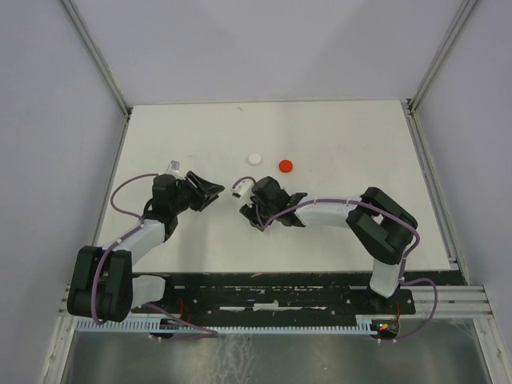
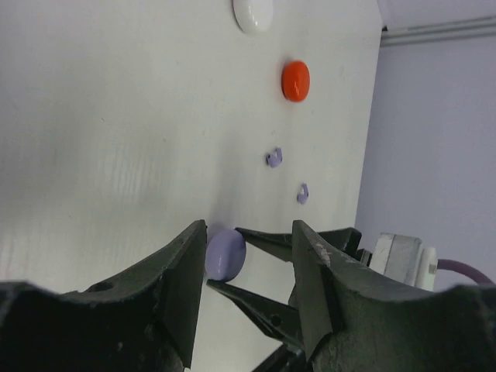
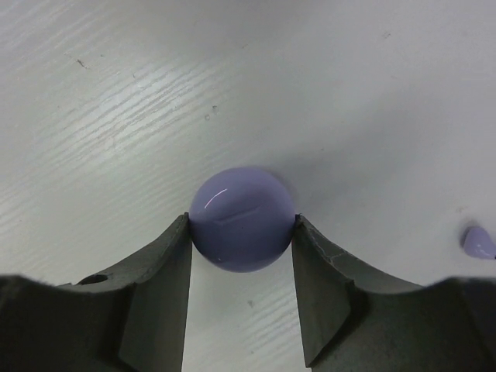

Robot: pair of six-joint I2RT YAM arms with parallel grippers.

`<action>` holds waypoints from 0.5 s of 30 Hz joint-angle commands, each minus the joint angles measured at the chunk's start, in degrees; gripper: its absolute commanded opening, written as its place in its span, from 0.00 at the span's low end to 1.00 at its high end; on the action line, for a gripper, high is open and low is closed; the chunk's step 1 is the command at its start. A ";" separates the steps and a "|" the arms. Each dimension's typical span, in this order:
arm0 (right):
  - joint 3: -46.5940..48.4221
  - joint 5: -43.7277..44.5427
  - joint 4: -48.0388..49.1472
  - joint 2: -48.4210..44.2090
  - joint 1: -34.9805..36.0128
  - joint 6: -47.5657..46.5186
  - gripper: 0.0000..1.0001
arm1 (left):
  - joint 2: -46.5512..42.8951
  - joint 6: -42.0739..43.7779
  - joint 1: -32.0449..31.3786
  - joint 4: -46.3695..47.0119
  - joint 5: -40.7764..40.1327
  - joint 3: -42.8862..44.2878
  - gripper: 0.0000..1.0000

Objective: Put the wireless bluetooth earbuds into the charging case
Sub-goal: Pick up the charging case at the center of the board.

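Observation:
A round pale purple charging case [image 3: 242, 218] rests on the white table, closed. My right gripper [image 3: 242, 232] is shut on it, one finger on each side. In the left wrist view the case [image 2: 225, 254] sits between the right gripper's thin fingers [image 2: 267, 242], close to my left gripper's [image 2: 249, 267] left fingertip. The left gripper is open and empty. Two tiny pale purple earbuds [image 2: 274, 158] [image 2: 303, 194] lie loose on the table beyond it. One earbud shows at the right edge of the right wrist view [image 3: 478, 242]. From above, the two grippers [image 1: 210, 194] [image 1: 251, 213] face each other; the case is hidden there.
A white disc [image 1: 254, 158] and a red disc [image 1: 286, 166] lie side by side farther back on the table; both also show in the left wrist view, white [image 2: 253, 14] and red [image 2: 295, 80]. Grey walls and metal frame posts enclose the table.

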 commanded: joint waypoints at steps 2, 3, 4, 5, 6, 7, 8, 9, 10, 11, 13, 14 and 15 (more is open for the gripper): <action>-1.37 -4.29 2.96 -8.27 -2.64 -0.14 0.32 | 4.91 -4.36 0.16 10.87 12.97 1.30 0.54; -1.41 -5.78 2.77 -9.10 -3.29 0.09 0.32 | 5.37 -4.89 0.13 12.87 14.51 1.09 0.54; -1.47 -7.23 2.56 -9.96 -3.88 0.27 0.32 | 6.13 -5.14 0.06 14.44 15.84 0.94 0.54; -1.39 -8.49 2.18 -10.70 -4.55 0.52 0.32 | 6.51 -5.16 -0.05 15.62 16.71 0.93 0.54; -1.33 -9.51 1.81 -11.38 -5.11 0.72 0.32 | 7.03 -5.07 -0.09 16.80 17.61 0.86 0.53; -1.11 -10.35 1.15 -11.96 -5.66 0.85 0.32 | 7.47 -5.05 -0.25 17.62 18.35 0.81 0.53; -0.85 -11.00 0.42 -12.46 -6.19 0.87 0.32 | 8.04 -5.21 -0.47 18.61 18.80 0.74 0.53; -0.53 -11.55 -0.33 -12.90 -6.78 0.87 0.32 | 8.64 -5.38 -0.76 19.83 19.28 0.71 0.53; -0.05 -12.05 -1.11 -13.15 -7.11 0.80 0.32 | 9.25 -5.77 -1.21 21.44 19.77 0.50 0.53; 0.34 -12.44 -1.84 -13.44 -7.47 0.85 0.32 | 9.99 -6.46 -1.94 23.11 20.38 0.44 0.53; 0.82 -13.44 -2.44 -13.82 -8.02 1.06 0.32 | 11.40 -7.28 -3.22 25.67 20.90 0.58 0.53; 0.84 -13.86 -2.36 -14.05 -8.23 1.27 0.32 | 12.18 -7.25 -3.86 26.38 21.06 1.02 0.53; 0.92 -14.26 -2.42 -14.20 -8.40 1.45 0.32 | 12.81 -7.25 -4.48 26.87 21.11 1.42 0.53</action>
